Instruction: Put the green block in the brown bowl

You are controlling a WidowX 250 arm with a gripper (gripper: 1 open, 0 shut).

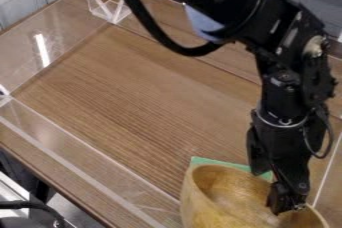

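The green block (205, 162) lies flat on the table, and only a thin mint strip of it shows. It sits just past the far left rim of the brown bowl (221, 199), tucked between that rim and the foot of the arm, so close to the bowl that I can't tell whether the two touch. It is outside the bowl, not in it.

The bowl fills the bottom right corner of the view, pale and grainy, its thick rim curving round and its right part hidden behind the claw.

The gripper (279, 178) points straight down over the bowl's right side, its dark fingers spread wide apart and nothing between them. One finger reaches down near the bowl's inside; whether it touches the wood I can't tell. The block is off to its left, not gripped.

Above it the black arm (287, 62) rises and bends across the top of the view, cables looping off it. The wooden table (120, 82) stretches away to the left, edged by a clear plastic wall (40, 32) along its near and far sides.
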